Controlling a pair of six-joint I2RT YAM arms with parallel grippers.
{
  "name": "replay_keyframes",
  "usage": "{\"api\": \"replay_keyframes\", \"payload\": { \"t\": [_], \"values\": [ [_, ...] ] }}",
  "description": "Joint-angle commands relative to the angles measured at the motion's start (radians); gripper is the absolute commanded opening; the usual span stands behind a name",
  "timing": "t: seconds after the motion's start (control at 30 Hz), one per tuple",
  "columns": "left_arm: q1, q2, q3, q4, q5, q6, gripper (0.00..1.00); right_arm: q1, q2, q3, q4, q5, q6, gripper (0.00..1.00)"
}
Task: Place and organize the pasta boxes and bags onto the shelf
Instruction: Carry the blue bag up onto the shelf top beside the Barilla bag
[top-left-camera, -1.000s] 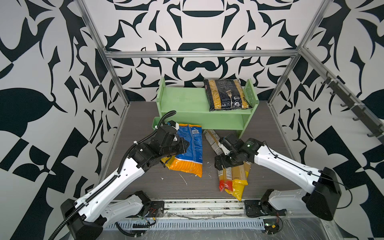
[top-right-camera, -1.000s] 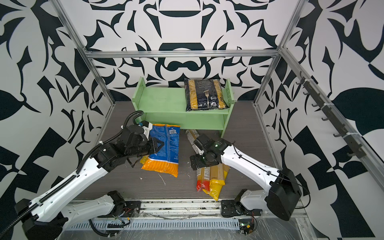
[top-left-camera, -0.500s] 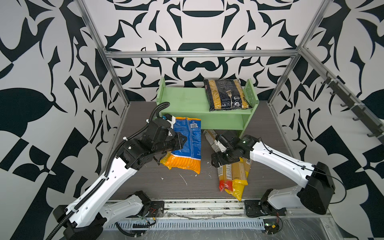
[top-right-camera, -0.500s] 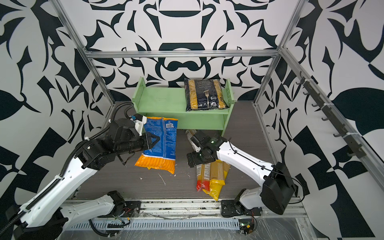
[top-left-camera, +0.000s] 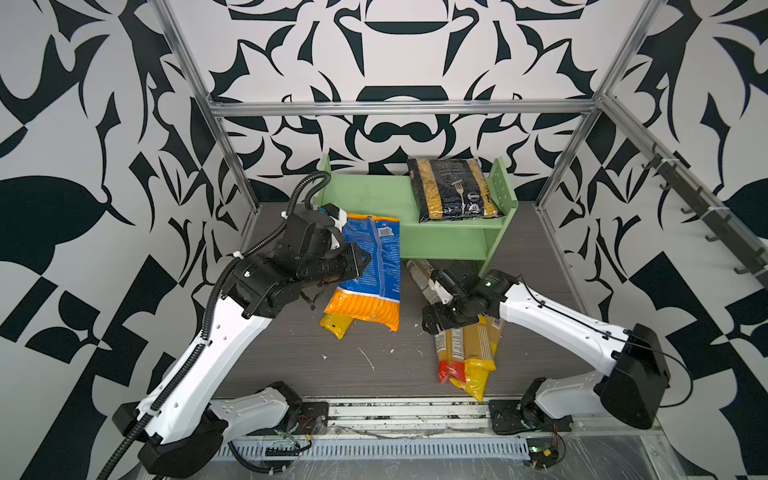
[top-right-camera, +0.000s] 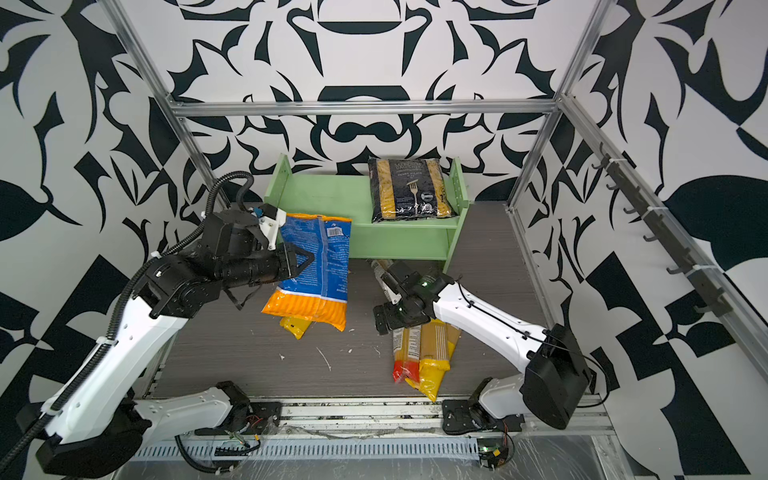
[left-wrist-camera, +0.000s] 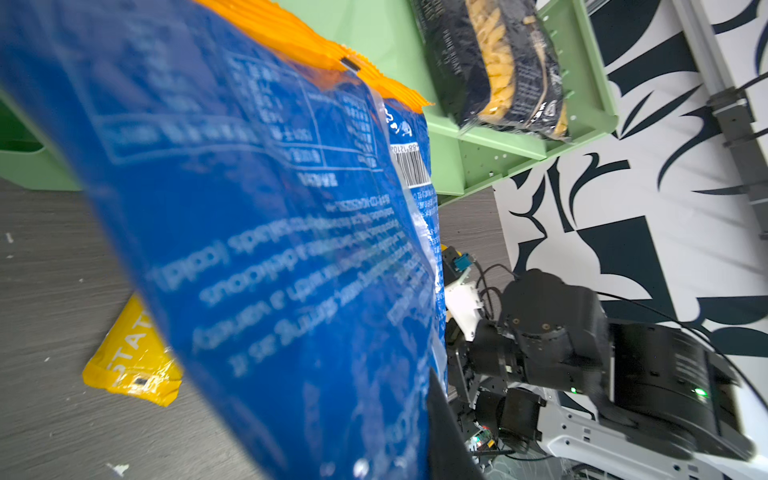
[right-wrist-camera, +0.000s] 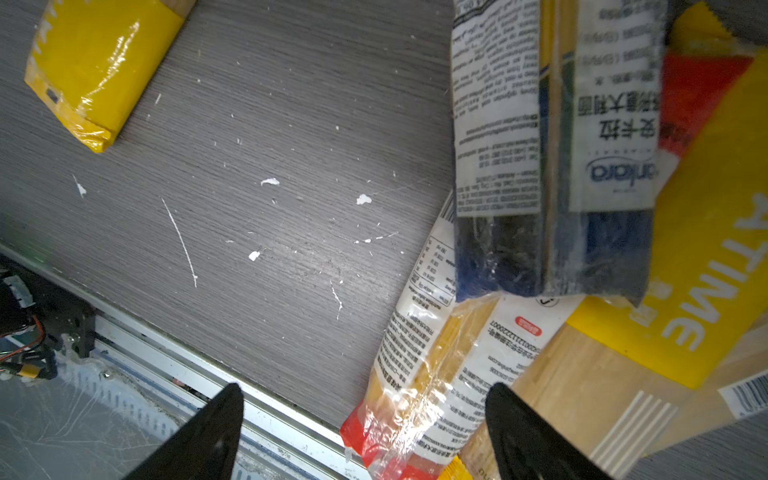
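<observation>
One black bag (top-left-camera: 453, 189) is set on the shelf (top-left-camera: 370, 195) at upper centre, the blue-orange bag (top-left-camera: 372, 266) is clamped by the left gripper (top-left-camera: 361, 262) mid-frame, and the long packs (top-left-camera: 465, 349) are left unshelved at lower centre by the wide-parted right gripper (top-left-camera: 436, 322).

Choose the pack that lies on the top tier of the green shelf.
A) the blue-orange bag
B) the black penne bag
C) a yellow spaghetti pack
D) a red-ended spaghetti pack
B: in both top views the black penne bag rests on the top board of the shelf, while the blue-orange bag hangs in the left tool.
</observation>
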Motion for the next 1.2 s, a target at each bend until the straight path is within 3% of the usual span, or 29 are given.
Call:
{"api": "replay_keyframes", "payload": {
  "t": [0.0, 0.37, 0.73, 1.17],
  "values": [
    [0.013, 0.007, 0.091, 0.056, 0.055, 0.021, 0.0, 0.001, -0.026, 0.008, 0.011, 0.009, 0.018, 0.93],
    [0.068, 0.104, 0.324, 0.042, 0.111, 0.107, 0.0, 0.0, 0.009, 0.048, 0.01, 0.008, 0.009, 0.93],
    [0.214, 0.396, 0.692, 0.039, 0.244, 0.177, 0.0, -0.007, 0.058, 0.107, 0.006, 0.01, -0.025, 0.93],
    [0.344, 0.649, 0.908, 0.17, 0.456, 0.101, 0.0, -0.049, 0.063, 0.105, 0.015, 0.016, -0.014, 0.93]
  ]
}}
